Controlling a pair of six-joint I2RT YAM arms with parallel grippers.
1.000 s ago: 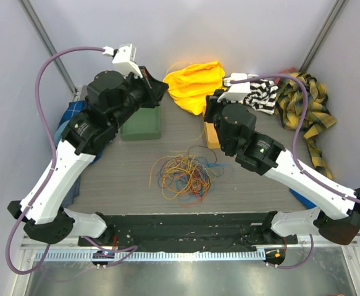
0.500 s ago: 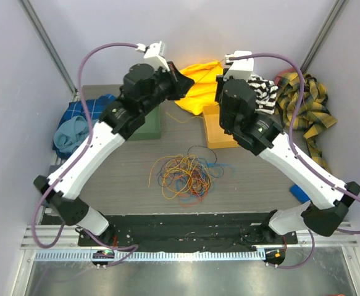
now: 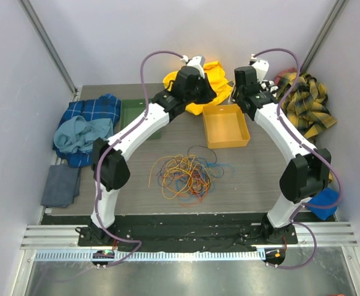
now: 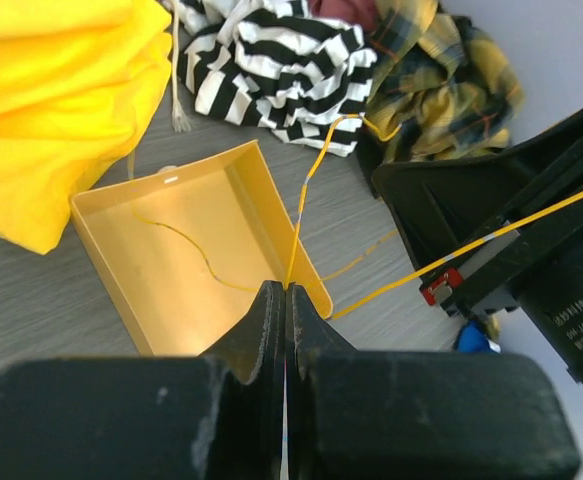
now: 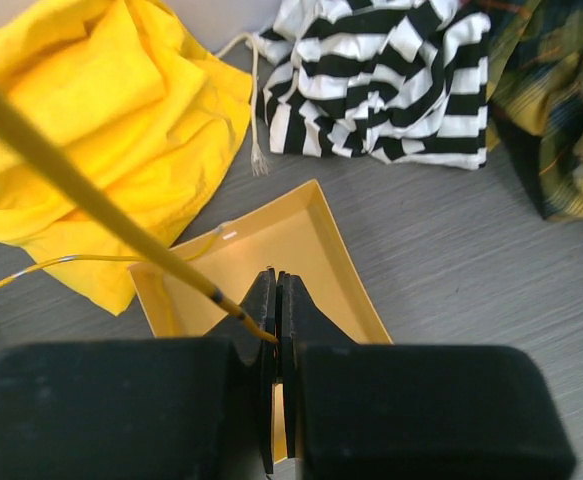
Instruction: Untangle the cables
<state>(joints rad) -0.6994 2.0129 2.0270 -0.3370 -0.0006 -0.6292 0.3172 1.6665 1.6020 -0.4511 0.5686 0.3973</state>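
Nearest, midway across the grey wood-grain table [image 3: 260,172]: loose tangle of thin cables [image 3: 184,177], mostly orange and yellow with some blue and dark strands, lying flat and well apart from both grippers.

Further back, right of centre: shallow square yellow plastic tray [image 3: 246,131], holding a curl of thin yellow cable [image 4: 186,240] across its floor. High above its far left corner: left gripper [image 4: 286,290], jaws clenched on that cable, which rises from the fingertips and loops away toward the right arm. Over the same tray: right gripper [image 5: 277,290], jaws likewise pressed together on a yellow strand.

Left of the yellow tray: flat green rectangular tray [image 3: 130,114], partly hidden by the left arm, contents not clear.

Around the table's edges: folded grey cloth [image 3: 59,185], crumpled teal cloth [image 3: 78,132] on blue plaid cloth [image 3: 99,106], bright yellow garment [image 3: 213,73], black-and-white striped garment [image 4: 271,60], yellow-and-black plaid garment [image 3: 306,102].

Behind and beside: plain pale grey walls [image 3: 136,37].
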